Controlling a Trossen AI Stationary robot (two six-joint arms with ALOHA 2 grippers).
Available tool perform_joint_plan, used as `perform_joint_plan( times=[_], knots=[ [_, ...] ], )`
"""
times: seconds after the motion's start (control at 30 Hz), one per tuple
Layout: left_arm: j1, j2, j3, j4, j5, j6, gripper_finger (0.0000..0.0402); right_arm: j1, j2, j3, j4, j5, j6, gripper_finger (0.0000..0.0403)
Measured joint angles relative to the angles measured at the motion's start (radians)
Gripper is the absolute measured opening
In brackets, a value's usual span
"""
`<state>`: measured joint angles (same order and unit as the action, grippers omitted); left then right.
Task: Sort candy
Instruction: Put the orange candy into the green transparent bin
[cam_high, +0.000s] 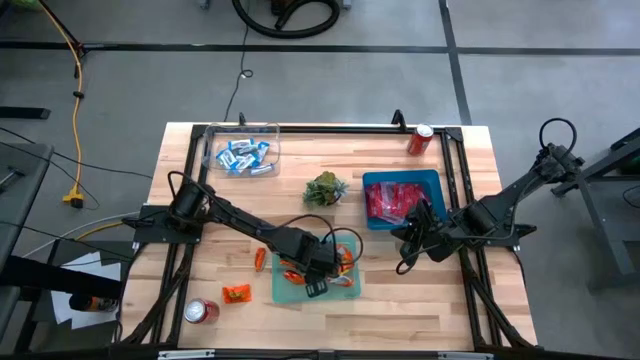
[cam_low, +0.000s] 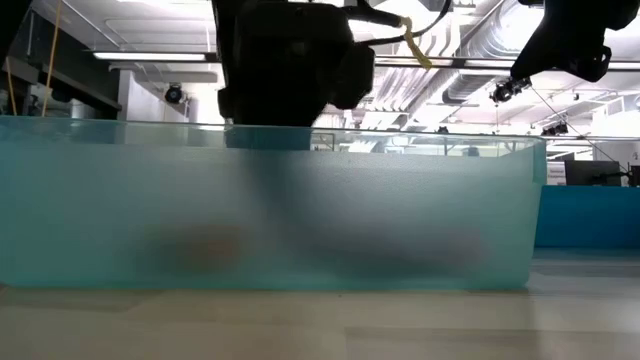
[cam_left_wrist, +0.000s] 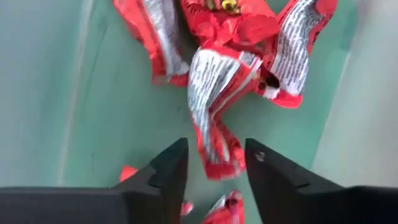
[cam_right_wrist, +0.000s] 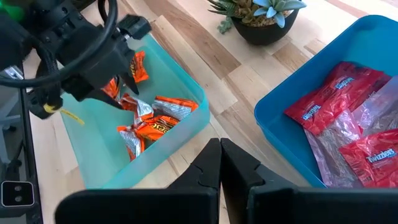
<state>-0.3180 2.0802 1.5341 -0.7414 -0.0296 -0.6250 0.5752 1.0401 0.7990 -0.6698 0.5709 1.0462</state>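
A: Where does the candy sit, taking the small green plant (cam_high: 325, 189) as the marker?

B: Three sorted heaps and two strays. The blue-and-white pieces (cam_high: 245, 156) lie in a clear bin (cam_high: 212, 135) to the plant's left and a little beyond it. The red packets (cam_high: 392, 201) fill the blue bin (cam_high: 433, 180) just to its right. The orange wrappers (cam_right_wrist: 155, 127) are in the teal tray (cam_high: 283, 291) on the near side of the plant. Two orange pieces, one (cam_high: 260, 259) and another (cam_high: 236, 293), lie loose on the counter (cam_high: 400, 300) left of that tray.

A: And the end effectors?

B: The left end effector (cam_left_wrist: 214, 165) hangs inside the teal tray with its fingers parted, a crumpled orange wrapper (cam_left_wrist: 214, 134) lying between and below the tips; nothing looks pinched. The right end effector (cam_right_wrist: 221, 155) is fully closed and empty, over the counter between the tray and the blue bin.

A: How should the sweets handle?

B: Light, I'd judge, with thin crinkly foil that is slick and deforms easily. Pinching across the flat middle should hold better than a flared crimped end, which could slip out.
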Motion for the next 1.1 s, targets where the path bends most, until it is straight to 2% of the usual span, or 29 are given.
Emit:
perform_joint_plan(
  times=[0.17, 0.27, 0.53, 0.63, 0.83, 1.1],
  knots=[
    [0.028, -0.070, 0.013, -0.083, 0.040, 0.033, 0.0193, 0.000, 0.000, 0.000, 0.000, 0.000, 0.000, 0.0000],
    [0.057, -0.148, 0.013, -0.149, 0.024, 0.024, 0.0210, 0.000, 0.000, 0.000, 0.000, 0.000, 0.002, 0.0000],
    [0.058, -0.438, -0.059, -0.239, -0.277, -0.143, 0.0218, 0.000, 0.000, 0.000, -0.001, -0.003, 0.010, 0.0000],
    [0.028, -0.537, -0.127, -0.258, -0.346, -0.238, 0.0219, 0.000, 0.000, 0.000, 0.000, -0.003, 0.011, 0.0000],
    [-0.101, -0.640, -0.297, -0.249, -0.288, -0.322, 0.0218, 0.000, 0.000, 0.000, 0.000, -0.002, 0.009, 0.0000],
    [-0.382, -0.611, -0.487, -0.088, -0.114, -0.296, 0.0218, 0.000, 0.000, 0.000, -0.003, -0.002, 0.000, 0.0000]
  ],
)
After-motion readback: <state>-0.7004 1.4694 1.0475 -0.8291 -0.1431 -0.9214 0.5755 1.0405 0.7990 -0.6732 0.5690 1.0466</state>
